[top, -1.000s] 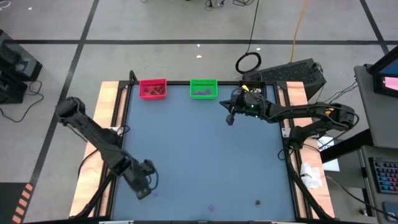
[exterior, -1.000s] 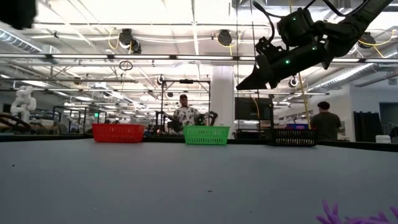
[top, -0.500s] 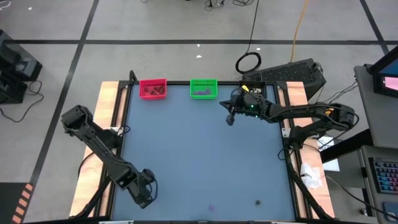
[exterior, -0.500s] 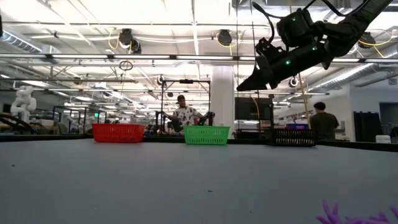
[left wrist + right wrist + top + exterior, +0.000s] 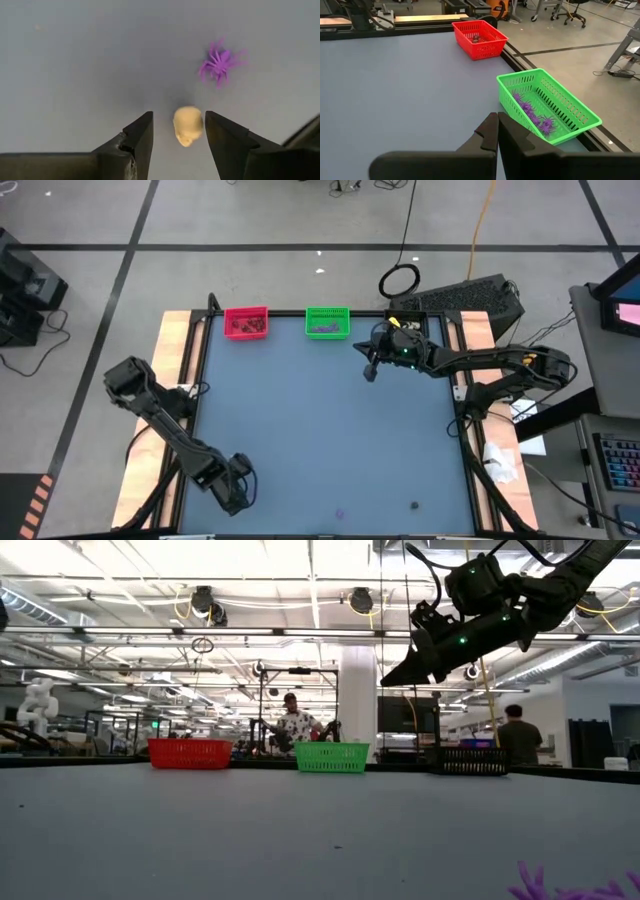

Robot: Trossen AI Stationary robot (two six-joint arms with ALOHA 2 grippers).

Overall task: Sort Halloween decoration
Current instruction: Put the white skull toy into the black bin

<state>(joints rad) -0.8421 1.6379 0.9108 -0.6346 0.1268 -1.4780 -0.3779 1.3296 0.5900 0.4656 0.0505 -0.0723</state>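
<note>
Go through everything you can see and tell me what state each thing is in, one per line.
Left gripper: open, fingers either side of the cream skull.
Cream skull: lying on the table, not gripped.
Purple spider: loose on the table beyond the skull.
Right gripper: shut, empty, raised near the green bin.
Green bin: upright, purple spiders inside.
Red bin: upright, dark pieces inside.
Black bin: upright, contents hidden.

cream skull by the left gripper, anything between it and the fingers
Nothing visible. The cream skull lies on the bare table between the open fingers of the left gripper, with a clear gap on the left side only. The purple spider lies beyond, apart from both.
</note>
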